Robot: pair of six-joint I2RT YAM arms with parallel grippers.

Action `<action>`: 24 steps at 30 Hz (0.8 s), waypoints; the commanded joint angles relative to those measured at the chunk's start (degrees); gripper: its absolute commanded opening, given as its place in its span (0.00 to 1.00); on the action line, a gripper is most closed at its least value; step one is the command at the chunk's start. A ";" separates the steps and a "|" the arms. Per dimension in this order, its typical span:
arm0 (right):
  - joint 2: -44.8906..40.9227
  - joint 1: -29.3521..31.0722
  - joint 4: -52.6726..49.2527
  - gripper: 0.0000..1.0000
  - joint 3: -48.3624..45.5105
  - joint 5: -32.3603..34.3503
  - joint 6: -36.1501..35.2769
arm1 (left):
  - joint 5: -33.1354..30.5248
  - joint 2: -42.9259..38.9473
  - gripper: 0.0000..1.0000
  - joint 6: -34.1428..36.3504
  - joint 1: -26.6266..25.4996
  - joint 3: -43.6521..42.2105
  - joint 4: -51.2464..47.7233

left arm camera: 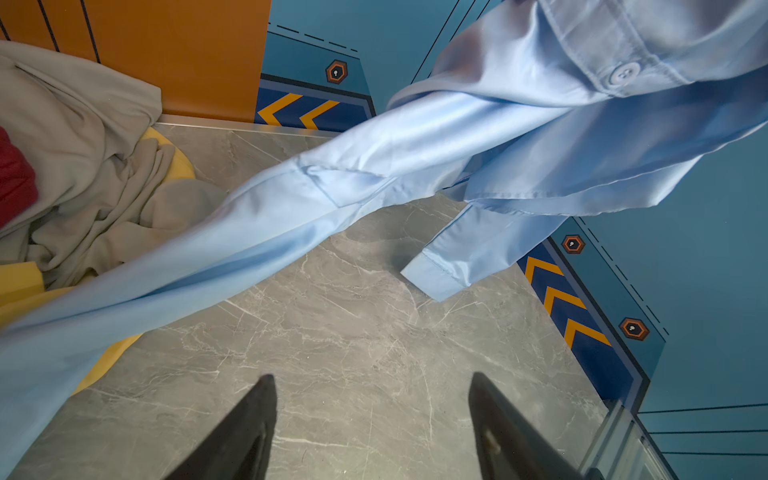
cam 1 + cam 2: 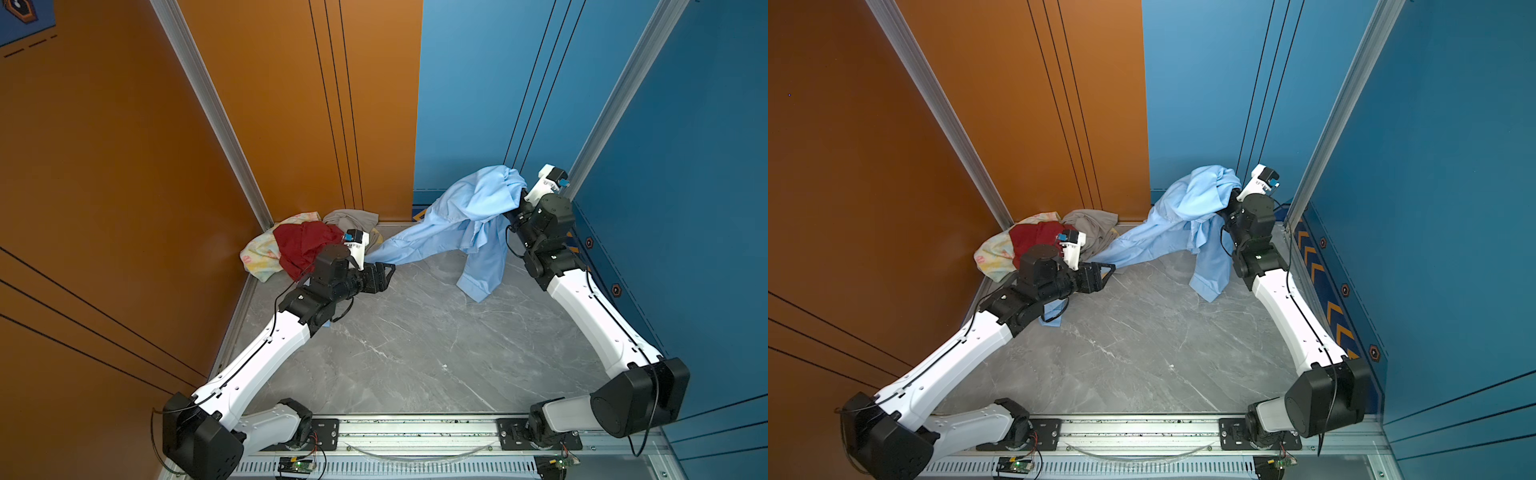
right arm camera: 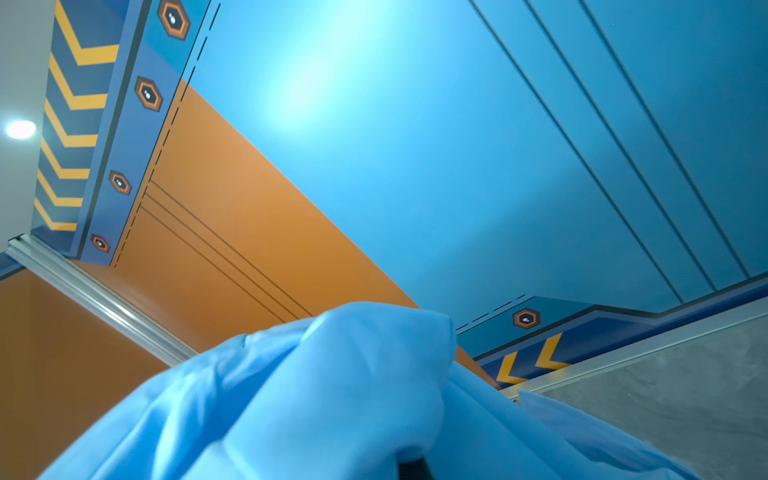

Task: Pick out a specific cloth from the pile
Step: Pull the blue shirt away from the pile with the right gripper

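Nearest me, the left gripper (image 2: 384, 276) sits well above the grey table (image 2: 415, 353), its jaws spread wide with nothing between them, as its wrist view shows; a sleeve end of the cloth (image 2: 465, 216) trails beneath that arm. Farther back, the right gripper (image 2: 515, 203) is clamped on a bunch of the sky-blue shirt, forearm raised steeply, wrist tipped toward the back wall. One end of the cloth hangs toward the pile (image 2: 307, 245) in the far corner. To finish well, I'd lift higher and draw rightward slowly, so the trailing sleeve slides free without dragging the grey garment (image 2: 353, 218).
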 commanded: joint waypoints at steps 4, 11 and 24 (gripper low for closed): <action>-2.35 -6.67 -3.74 0.00 4.23 -3.43 0.97 | -0.81 1.79 0.73 1.98 -0.87 -0.68 -0.99; -1.52 -14.40 -7.87 0.00 7.78 -6.93 0.80 | -1.15 3.88 0.74 3.61 -1.89 0.78 -2.41; 4.92 -25.51 -14.25 0.00 22.38 -12.52 0.84 | -2.57 10.21 0.74 11.94 -4.13 13.18 -15.64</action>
